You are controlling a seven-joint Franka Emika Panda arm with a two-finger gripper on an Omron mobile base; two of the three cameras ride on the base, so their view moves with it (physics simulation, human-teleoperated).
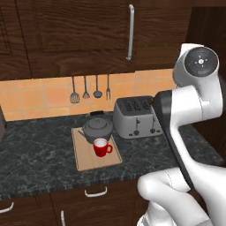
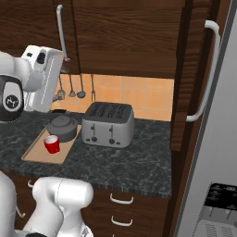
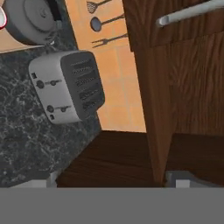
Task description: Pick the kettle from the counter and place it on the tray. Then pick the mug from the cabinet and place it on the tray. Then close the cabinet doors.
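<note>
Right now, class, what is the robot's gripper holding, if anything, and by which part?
Nothing that can be seen. The kettle and mug both sit on the tray; whether the gripper is open cannot be told.

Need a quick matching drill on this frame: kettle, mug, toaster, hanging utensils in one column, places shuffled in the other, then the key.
Things:
1. kettle
2. mug
3. toaster
4. hanging utensils

Places:
A. on the orange tile wall under the cabinet
B. on the tray, nearer its front edge
C. on the counter, right of the tray in the left base view
D. on the tray, at its back end

Pairs: 1-D, 2-B, 3-C, 4-A
</note>
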